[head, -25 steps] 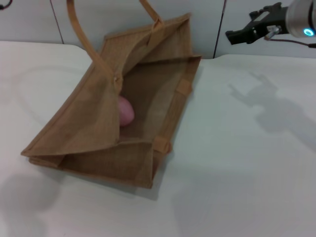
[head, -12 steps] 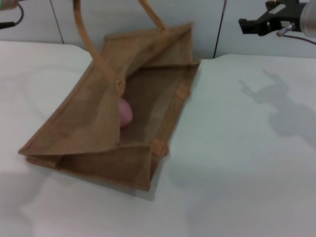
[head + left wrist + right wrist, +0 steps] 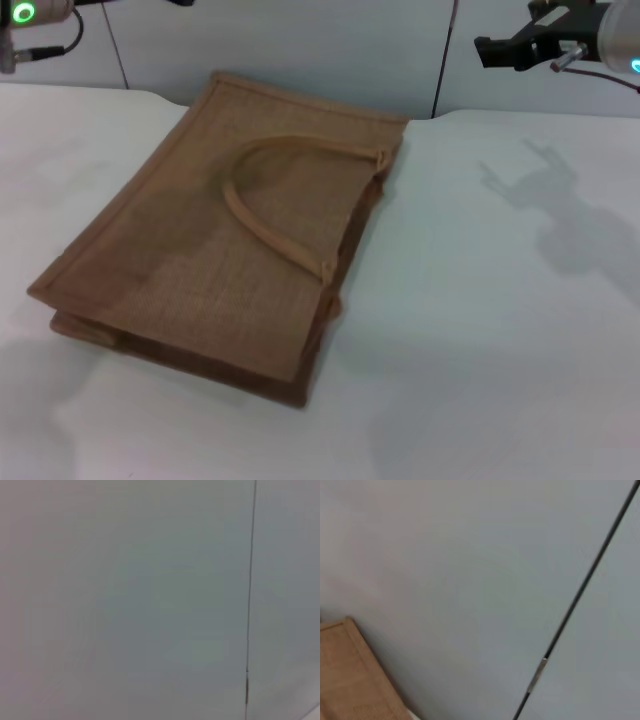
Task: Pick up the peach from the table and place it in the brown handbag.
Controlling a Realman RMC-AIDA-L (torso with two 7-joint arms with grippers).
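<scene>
- The brown handbag (image 3: 215, 240) lies flat on its side on the table (image 3: 500, 330), its top panel down over the opening. One loop handle (image 3: 285, 205) rests curved across the upper face.
- No peach in sight anywhere on the tabletop. My guess is it sits inside the bag under the flat panel; the cloth hides it, so I cannot confirm this.
- My right gripper (image 3: 482, 50) hangs high at the far right, above the back edge of the table and well apart from the bag. It holds nothing. The fingertips merge into one dark shape, but they are spread.
- My left arm (image 3: 35, 15) shows only as a stub with a green light at the far left top corner. Its gripper is out of the head view.
- The left wrist view gives only a plain grey wall with a thin dark seam. The right wrist view gives the same wall and one corner of the bag (image 3: 355, 675).
- Reading: both arms are held up and away so nothing snags the handle or presses on the bag.
- If the fruit is indeed inside, the placing is done and only parking remains.
</scene>
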